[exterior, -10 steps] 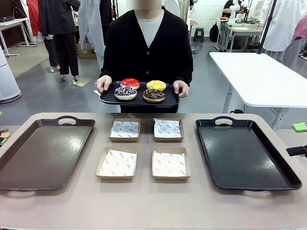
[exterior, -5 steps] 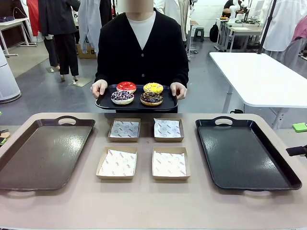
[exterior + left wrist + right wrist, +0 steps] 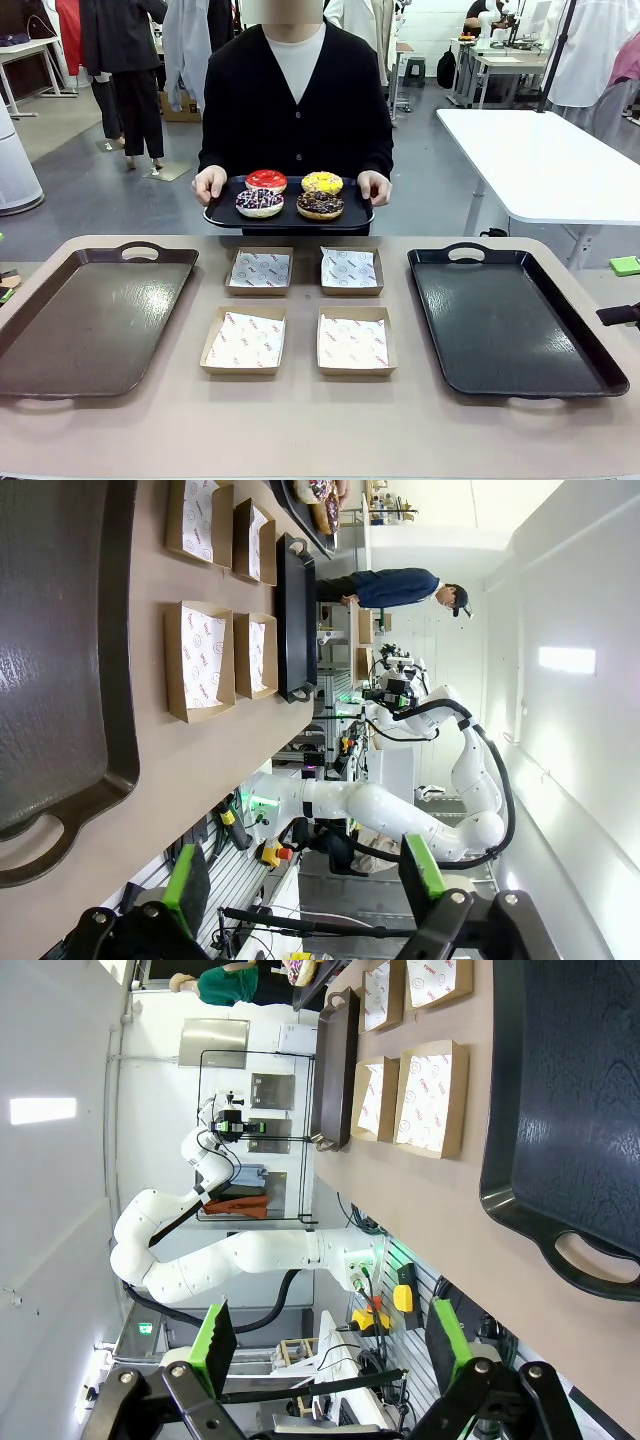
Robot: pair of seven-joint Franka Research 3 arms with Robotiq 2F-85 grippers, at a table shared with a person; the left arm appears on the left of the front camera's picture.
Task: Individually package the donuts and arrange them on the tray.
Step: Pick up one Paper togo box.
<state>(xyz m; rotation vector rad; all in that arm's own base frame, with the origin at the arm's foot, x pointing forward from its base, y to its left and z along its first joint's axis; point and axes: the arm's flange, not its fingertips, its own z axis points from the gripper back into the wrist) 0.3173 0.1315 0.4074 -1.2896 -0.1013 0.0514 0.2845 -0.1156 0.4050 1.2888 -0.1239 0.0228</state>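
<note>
The donuts sit on the small tray the person holds beyond the table, not yet ours, so four boxes wait unfilled between left tray and right tray; our left gripper and right gripper gape, holding nothing.

Four ring donuts, 2×2, lying flat on small black tray held level by person beyond far edge of surface. Back L: red-glazed donut. Back R: yellow-glazed donut. Front L: sprinkled donut, pale sides. Front R: dark choc donut
</note>
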